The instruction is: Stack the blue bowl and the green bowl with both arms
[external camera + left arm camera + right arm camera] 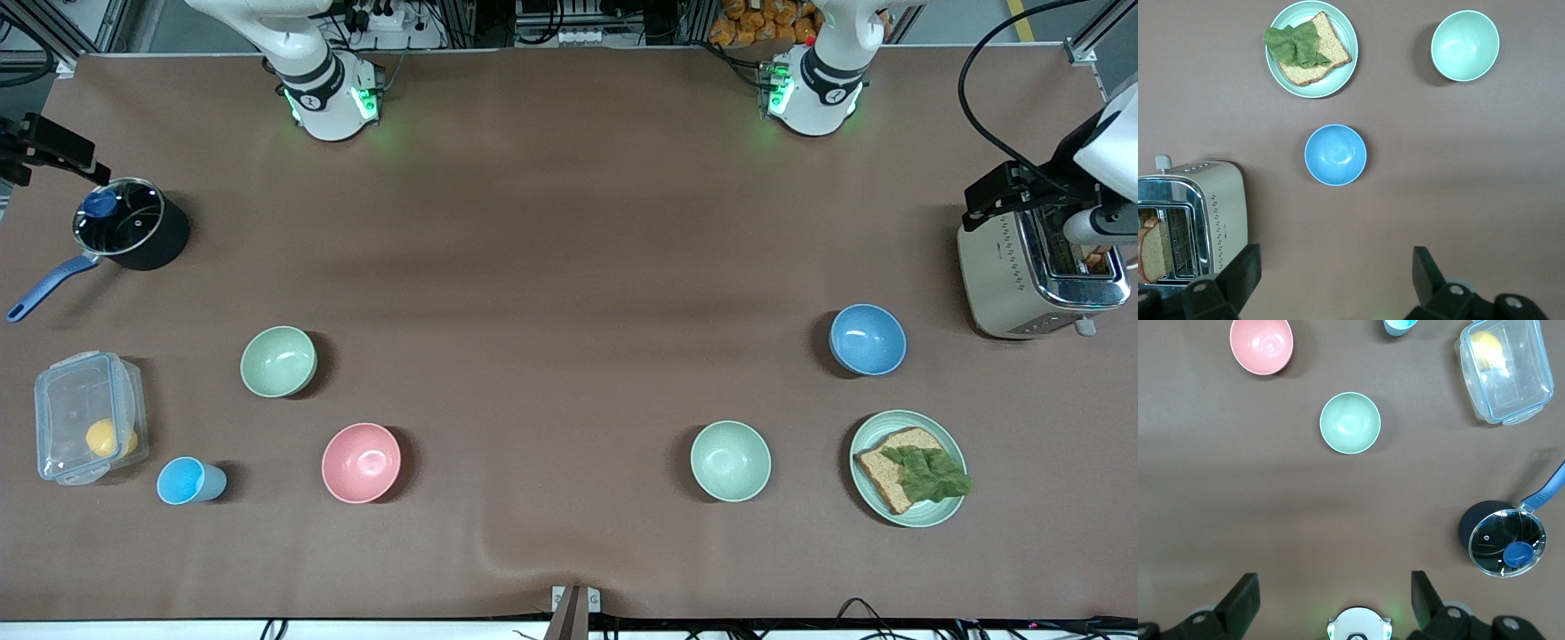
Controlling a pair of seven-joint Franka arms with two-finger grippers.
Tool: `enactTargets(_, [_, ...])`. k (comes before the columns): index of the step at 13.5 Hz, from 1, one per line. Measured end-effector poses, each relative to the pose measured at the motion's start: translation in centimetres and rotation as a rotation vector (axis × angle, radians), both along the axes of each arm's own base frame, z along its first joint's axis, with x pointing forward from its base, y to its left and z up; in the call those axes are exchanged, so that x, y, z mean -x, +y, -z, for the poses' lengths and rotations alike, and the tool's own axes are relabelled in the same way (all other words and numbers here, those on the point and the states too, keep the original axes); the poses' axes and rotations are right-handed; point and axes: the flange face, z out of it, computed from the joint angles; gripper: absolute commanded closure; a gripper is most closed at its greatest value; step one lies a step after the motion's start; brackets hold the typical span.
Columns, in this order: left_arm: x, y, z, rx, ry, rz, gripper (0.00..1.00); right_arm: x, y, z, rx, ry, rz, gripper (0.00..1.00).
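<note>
The blue bowl [868, 340] sits upright toward the left arm's end of the table, a little nearer the front camera than the toaster; it also shows in the left wrist view [1335, 155]. The sage-green bowl [278, 361] sits upright toward the right arm's end and shows in the right wrist view [1350, 423]. My left gripper [1336, 263] is open and empty, high over bare table beside the toaster. My right gripper [1336, 587] is open and empty, high over the table near its own base [1358, 627]. Both bowls are empty and far apart.
A mintier green bowl [731, 460] and a plate with bread and lettuce [908, 468] lie near the blue bowl. A toaster [1036, 276] stands at the left arm's end. A pink bowl [361, 462], light-blue cup [188, 481], clear container [87, 416] and lidded pot [129, 224] surround the sage-green bowl.
</note>
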Motion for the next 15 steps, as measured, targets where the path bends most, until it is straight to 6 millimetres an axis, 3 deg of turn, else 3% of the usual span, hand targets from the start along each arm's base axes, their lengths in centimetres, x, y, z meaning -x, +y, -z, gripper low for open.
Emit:
enactTargets(4, [-0.2, 1.4, 0.3, 0.000, 0.008, -0.025, 0.00, 0.0, -0.5, 0.4, -0.002, 0.009, 0.004, 0.00])
enactTargets(6, [-0.9, 2.0, 2.0, -0.001, 0.041, -0.033, 0.00, 0.0, -1.7, 1.2, -0.010, 0.021, -0.007, 0.00])
enactTargets(8, [-3.0, 4.0, 6.6, 0.000, 0.106, -0.063, 0.00, -0.2, -3.6, 2.6, -0.047, 0.030, -0.022, 0.00])
enactTargets(11, [-6.3, 9.1, 17.2, 0.022, 0.174, -0.137, 0.00, -1.0, -4.5, 5.7, -0.079, 0.084, -0.037, 0.00])
enactTargets(13, [-6.6, 11.4, 23.5, 0.032, 0.171, -0.172, 0.00, -2.8, -4.3, 10.3, -0.092, 0.162, -0.042, 0.00])
enactTargets(15, [-5.6, 11.8, 28.2, 0.036, 0.166, -0.181, 0.00, -5.4, -4.5, 15.5, -0.096, 0.203, -0.039, 0.00])
